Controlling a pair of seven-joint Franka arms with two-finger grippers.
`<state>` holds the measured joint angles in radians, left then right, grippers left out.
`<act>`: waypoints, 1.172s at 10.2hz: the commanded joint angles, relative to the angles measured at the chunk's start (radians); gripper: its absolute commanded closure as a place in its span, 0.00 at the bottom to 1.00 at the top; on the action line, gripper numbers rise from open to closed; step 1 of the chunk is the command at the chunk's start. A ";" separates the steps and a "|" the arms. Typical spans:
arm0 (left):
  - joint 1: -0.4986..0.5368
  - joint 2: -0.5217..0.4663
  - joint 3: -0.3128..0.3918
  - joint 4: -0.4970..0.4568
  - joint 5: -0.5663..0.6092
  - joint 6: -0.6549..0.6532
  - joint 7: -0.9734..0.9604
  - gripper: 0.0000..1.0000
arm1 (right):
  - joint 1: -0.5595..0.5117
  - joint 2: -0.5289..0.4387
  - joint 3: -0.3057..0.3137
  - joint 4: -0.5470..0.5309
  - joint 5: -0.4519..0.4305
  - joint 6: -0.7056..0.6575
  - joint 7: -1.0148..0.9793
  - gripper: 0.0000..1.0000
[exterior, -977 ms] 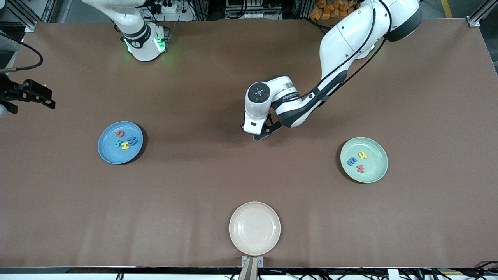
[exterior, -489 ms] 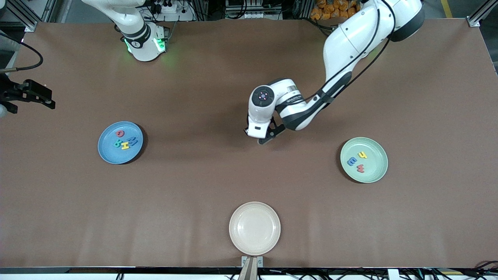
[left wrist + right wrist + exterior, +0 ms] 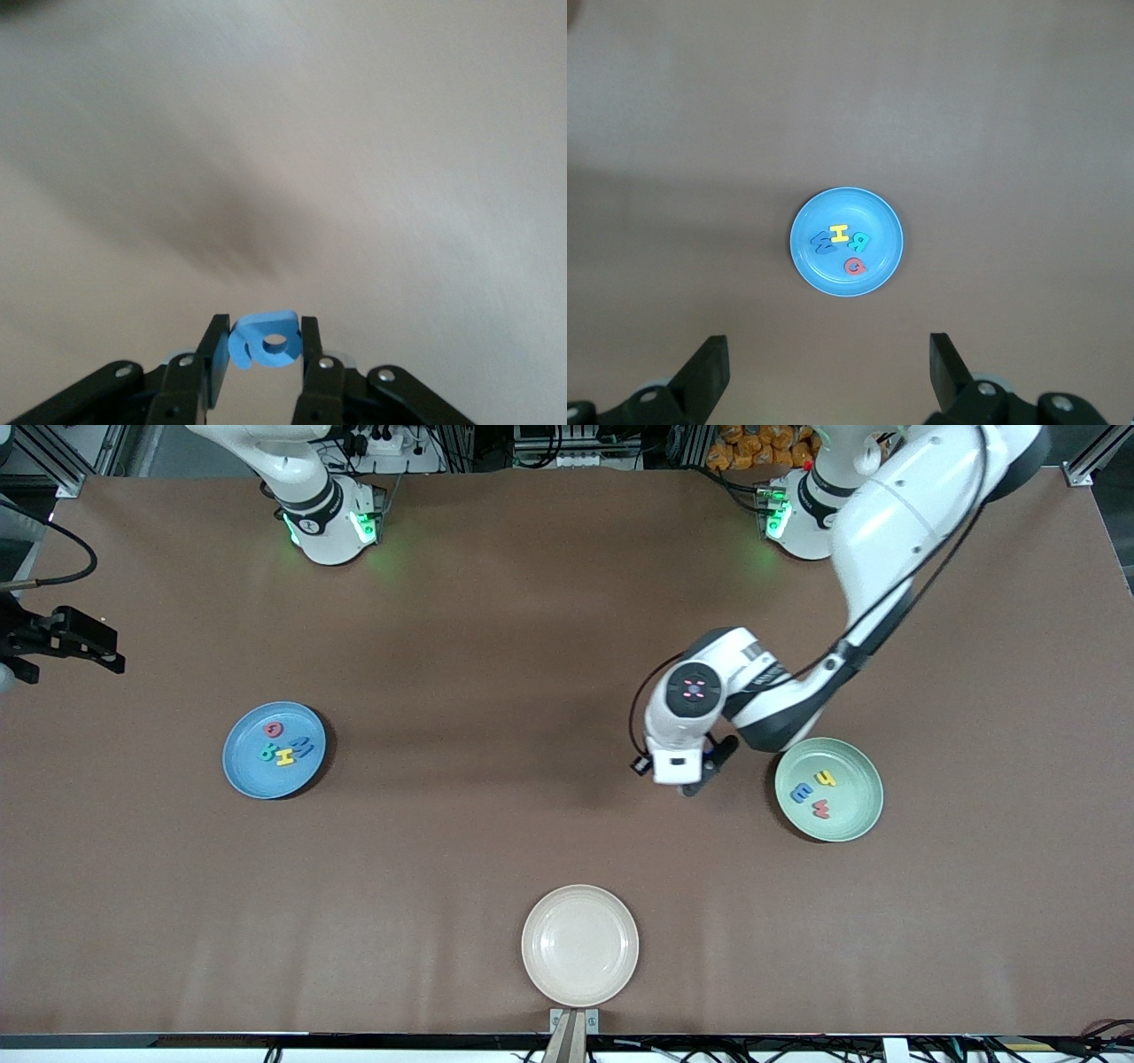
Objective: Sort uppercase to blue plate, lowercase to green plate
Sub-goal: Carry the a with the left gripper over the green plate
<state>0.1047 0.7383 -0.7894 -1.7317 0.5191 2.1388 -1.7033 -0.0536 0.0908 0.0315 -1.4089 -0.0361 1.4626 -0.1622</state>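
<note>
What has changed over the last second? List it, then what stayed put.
The left pincer, shut on a blue letter, carried it over the bare table toward the green plate and is now just beside it. Unchanged: the blue plate with four letters, the cream plate, and the waiting right pincer, open.

Even overhead light fills the room, bright without glare on the matte brown table (image 3: pixel 496 850). Soft shadows sit beside the blue plate (image 3: pixel 274 749) and under the left arm. The left wrist view is washed pale and smeared by motion blur; the right wrist view is sharp, slightly dim.
</note>
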 commanded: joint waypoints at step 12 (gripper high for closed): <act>0.874 -0.162 -0.271 -0.267 0.021 0.000 0.697 1.00 | -0.006 0.003 0.004 0.019 0.007 -0.014 -0.002 0.00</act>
<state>0.9818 0.5771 -1.0495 -1.9945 0.5192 2.1353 -1.0096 -0.0537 0.0911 0.0313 -1.4064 -0.0361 1.4620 -0.1622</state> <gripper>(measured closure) 0.639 0.000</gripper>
